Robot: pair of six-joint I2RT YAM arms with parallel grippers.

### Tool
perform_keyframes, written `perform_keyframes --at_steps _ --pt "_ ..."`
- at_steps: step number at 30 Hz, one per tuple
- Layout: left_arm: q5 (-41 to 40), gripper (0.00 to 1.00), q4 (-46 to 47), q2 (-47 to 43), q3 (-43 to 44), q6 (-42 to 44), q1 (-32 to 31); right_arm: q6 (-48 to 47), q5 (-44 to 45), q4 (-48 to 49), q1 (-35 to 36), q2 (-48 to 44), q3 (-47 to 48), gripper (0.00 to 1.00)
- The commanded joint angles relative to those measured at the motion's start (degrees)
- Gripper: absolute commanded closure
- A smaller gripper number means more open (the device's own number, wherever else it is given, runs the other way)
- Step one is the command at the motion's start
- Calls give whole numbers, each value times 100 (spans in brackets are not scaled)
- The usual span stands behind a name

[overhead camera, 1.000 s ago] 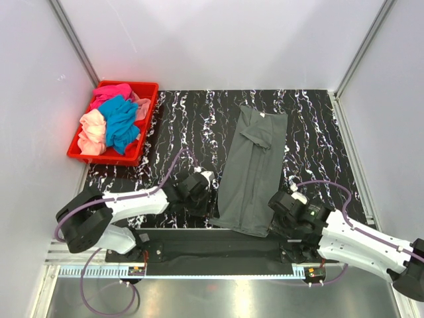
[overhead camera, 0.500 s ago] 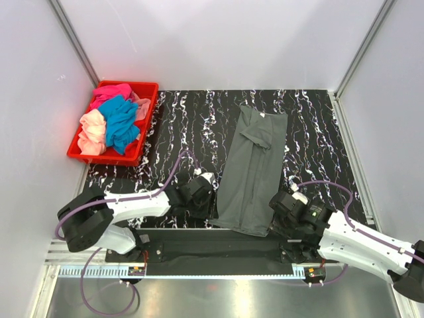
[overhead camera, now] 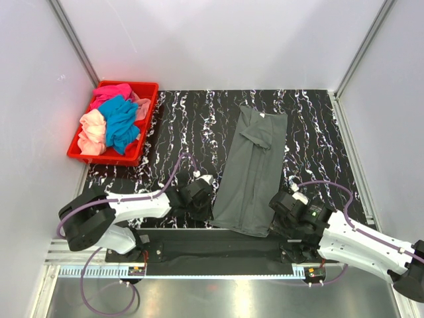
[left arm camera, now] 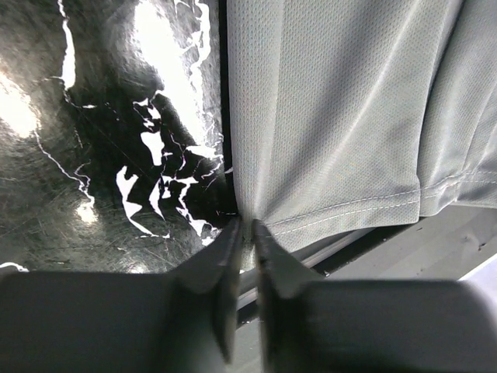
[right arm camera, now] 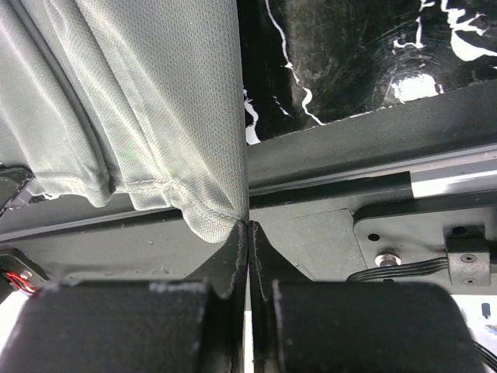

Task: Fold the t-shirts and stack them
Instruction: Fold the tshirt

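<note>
Overhead view: the dark grey t-shirt (overhead camera: 252,169) is laid out as a long narrow strip in the middle of the frame. It's a bit slanted, with the collar end towards the top and the hem down at the near edge of the black marbled surface (overhead camera: 192,126). A sleeve is flapped over on top of it near the upper end, and there's a tiny white tag up by the neck.

Both arms are down low at the hem, one on each bottom corner. In the left wrist view, the left fingers (left arm camera: 217,272) are pinched nearly together on the lower left corner, where the stitched hem meets the side edge. There's only a thin slit between them, and the cloth runs into it. In the right wrist view, the right fingers (right arm camera: 268,264) are fully closed, with the other hem corner nipped at their tips, just over the dark rail below the surface.

In the upper left of the overhead frame we've got the red crate (overhead camera: 142,84). Bunched up inside it are a magenta t-shirt (overhead camera: 109,93), a teal t-shirt (overhead camera: 120,119) and a peach t-shirt (overhead camera: 93,129), well apart from the grey one.
</note>
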Motion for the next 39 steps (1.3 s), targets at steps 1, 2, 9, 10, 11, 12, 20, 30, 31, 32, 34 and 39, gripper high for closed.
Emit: perform_keyframes --at_steps 1,2,9,10,11,12,20,30,31,32,34,39 --pt "64 97 -116 138 -128 4 -65 110 247 -171 47 -19 195 100" --pt "169 100 -106 129 -102 -14 -65 128 265 -189 47 -27 240 100" --pt "599 100 -397 -21 951 47 145 172 1099 -497 39 374 943 100" --pt "714 100 -379 40 1040 74 198 111 1126 -479 39 499 1013 100" --pt "776 100 -387 119 1128 152 234 76 1135 -392 39 613 1031 100" --pt "776 100 -475 190 1198 205 304 58 1135 -313 39 797 1040 100" --pt "1285 100 -378 989 1935 705 1051 -1075 1126 294 -865 1545 1197 100" --pt "1875 100 -896 2367 4201 1480 1991 -3149 1346 935 -2545 2600 2225 100" --pt "1936 100 -950 2509 4414 1576 2035 -3403 1364 1101 -2632 2705 2287 100" --pt "2006 100 -985 2667 4572 1594 2131 -3536 1303 1225 -2807 2889 2340 100" --pt "2190 100 -985 3054 5030 1699 2211 -3825 1311 1453 -2940 3100 2516 100" --pt "2358 100 -740 3495 5479 1770 2449 -4222 1267 1806 -3326 3804 2902 100"
